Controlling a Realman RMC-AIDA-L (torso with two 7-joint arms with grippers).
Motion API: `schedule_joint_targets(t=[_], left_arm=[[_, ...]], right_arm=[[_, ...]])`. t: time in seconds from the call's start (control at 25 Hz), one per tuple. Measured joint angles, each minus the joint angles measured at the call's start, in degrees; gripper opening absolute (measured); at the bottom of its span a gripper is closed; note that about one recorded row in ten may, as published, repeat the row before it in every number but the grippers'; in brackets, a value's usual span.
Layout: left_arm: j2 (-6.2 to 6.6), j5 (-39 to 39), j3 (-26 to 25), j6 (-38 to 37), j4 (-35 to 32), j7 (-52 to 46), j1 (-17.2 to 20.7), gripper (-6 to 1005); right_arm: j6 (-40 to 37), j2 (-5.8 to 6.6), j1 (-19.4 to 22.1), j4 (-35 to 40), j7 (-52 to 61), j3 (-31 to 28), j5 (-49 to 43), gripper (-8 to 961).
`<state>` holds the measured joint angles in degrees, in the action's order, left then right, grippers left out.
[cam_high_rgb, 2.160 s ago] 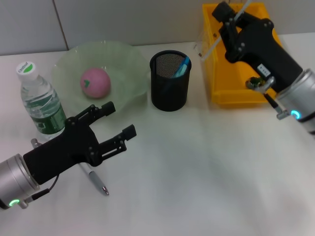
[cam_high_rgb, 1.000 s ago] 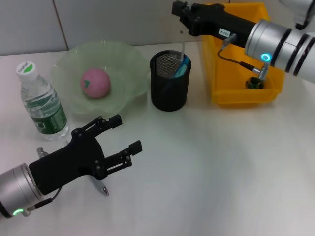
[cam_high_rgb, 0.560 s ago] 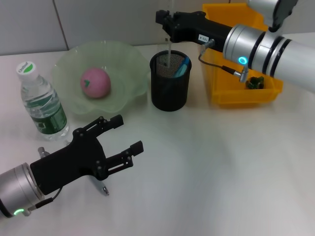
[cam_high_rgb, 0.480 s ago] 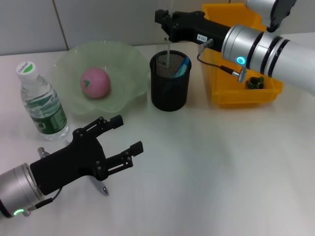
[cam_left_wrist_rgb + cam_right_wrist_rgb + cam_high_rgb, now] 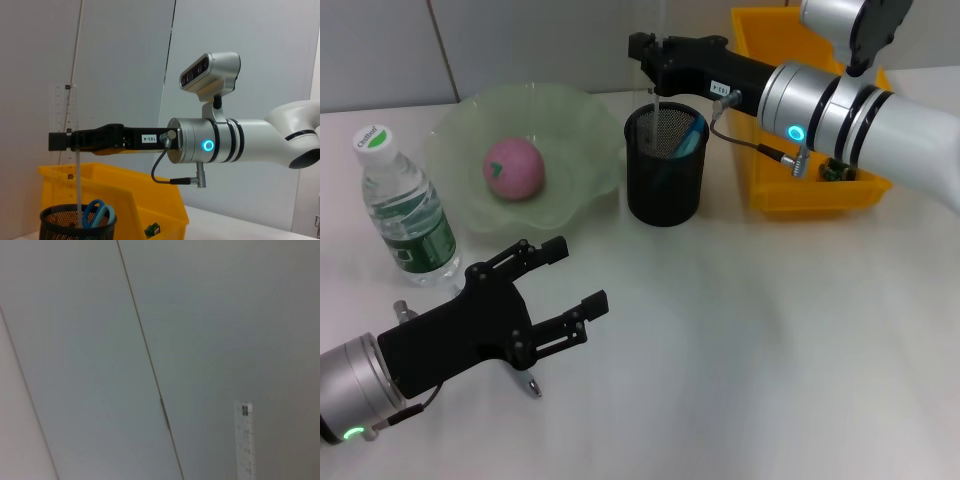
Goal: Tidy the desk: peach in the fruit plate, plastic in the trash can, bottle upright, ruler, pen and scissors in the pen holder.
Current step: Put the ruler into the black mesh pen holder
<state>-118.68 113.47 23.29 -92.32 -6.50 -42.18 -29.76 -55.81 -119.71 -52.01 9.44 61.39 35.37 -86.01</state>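
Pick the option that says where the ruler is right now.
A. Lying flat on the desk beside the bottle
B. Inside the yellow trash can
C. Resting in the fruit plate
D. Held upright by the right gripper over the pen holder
D: the right gripper holds the ruler upright, its lower end reaching into the pen holder.

grey panelled wall (image 5: 520,40), small green-black object (image 5: 837,170) in bin

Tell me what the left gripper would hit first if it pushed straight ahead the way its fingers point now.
Probably the pen holder. The left gripper, fingers open above the desk, points toward the cup's base, with bare desk between. Depth is uncertain; it could pass just in front.
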Motion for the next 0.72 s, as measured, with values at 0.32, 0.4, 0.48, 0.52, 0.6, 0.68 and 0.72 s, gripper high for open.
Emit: schedule_joint_targets(t=[0.32, 0.4, 0.48, 0.52, 0.6, 0.68, 0.72], left_arm=[[0.12, 0.00, 0.39, -0.12, -0.10, 0.00, 0.02, 815], [0.12, 0.00, 0.65, -0.14, -0.10, 0.00, 0.03, 815], [0.12, 0.00, 0.70, -0.18, -0.10, 0.00, 0.06, 815], [0.12, 0.00, 0.70, -0.20, -0.10, 0.00, 0.09, 815], [0.14, 0.00, 0.70, -0.28, -0.09, 0.00, 0.17, 815], [0.16, 0.00, 0.71, -0.32, -0.10, 0.00, 0.21, 815], [0.17, 0.00, 0.71, -0.35, -0.11, 0.00, 0.22, 815]], right_arm=[[1.87, -0.10, -0.10, -0.61, -0.34, 0.02, 0.05, 9], [2.12, -0.14, -0.11, -0.79, -0.61, -0.15, 0.06, 9], [2.18, -0.16, -0.11, -1.08, -0.73, -0.37, 0.05, 10], [2.18, -0.16, -0.11, -1.16, -0.74, -0.39, 0.06, 10], [2.20, -0.17, -0.11, -1.27, -0.75, -0.36, 0.06, 10], [2.24, -0.17, -0.11, -1.34, -0.75, -0.26, 0.05, 9], [2.26, -0.17, -0.11, -1.37, -0.75, -0.22, 0.06, 9]])
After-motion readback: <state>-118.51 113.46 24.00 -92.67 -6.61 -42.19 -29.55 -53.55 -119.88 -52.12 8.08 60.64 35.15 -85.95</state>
